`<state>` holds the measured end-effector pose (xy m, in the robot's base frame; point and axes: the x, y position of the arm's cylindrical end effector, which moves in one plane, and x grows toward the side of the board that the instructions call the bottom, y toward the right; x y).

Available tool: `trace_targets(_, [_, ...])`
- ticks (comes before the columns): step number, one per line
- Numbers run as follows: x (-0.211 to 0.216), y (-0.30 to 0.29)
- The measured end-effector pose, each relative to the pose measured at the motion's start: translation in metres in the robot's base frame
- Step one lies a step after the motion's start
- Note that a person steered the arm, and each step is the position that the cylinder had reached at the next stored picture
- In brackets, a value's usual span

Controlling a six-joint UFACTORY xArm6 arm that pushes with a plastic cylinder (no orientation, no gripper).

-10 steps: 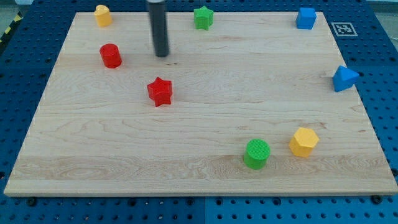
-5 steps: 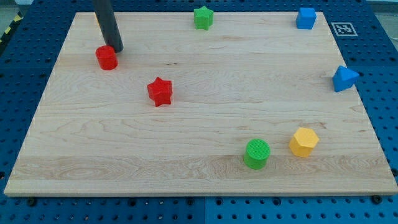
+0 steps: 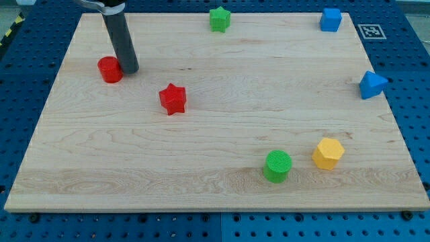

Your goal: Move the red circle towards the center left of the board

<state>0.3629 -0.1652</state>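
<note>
The red circle (image 3: 109, 69) is a short red cylinder near the board's upper left. My tip (image 3: 130, 69) stands right beside it on its right side, touching or nearly touching it. The dark rod rises from there to the view's top and hides whatever lies behind it near the top left corner. A red star (image 3: 173, 99) lies below and to the right of the tip.
Wooden board (image 3: 215, 195) on a blue pegboard. Green star (image 3: 219, 19) at top centre, blue cube (image 3: 330, 19) at top right, blue triangle-like block (image 3: 371, 85) at the right edge, green circle (image 3: 277, 166) and yellow hexagon (image 3: 328, 153) at lower right.
My tip swung from the board's upper middle to the left, reached the red circle's right side, then moved down. The red circle has shifted left and down. The yellow block at top left is now hidden.
</note>
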Motion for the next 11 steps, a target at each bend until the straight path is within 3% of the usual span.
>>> trace_targets(4, [0.007,-0.012])
trace_targets(9, [0.064,-0.027])
trace_targets(11, [0.049,-0.027])
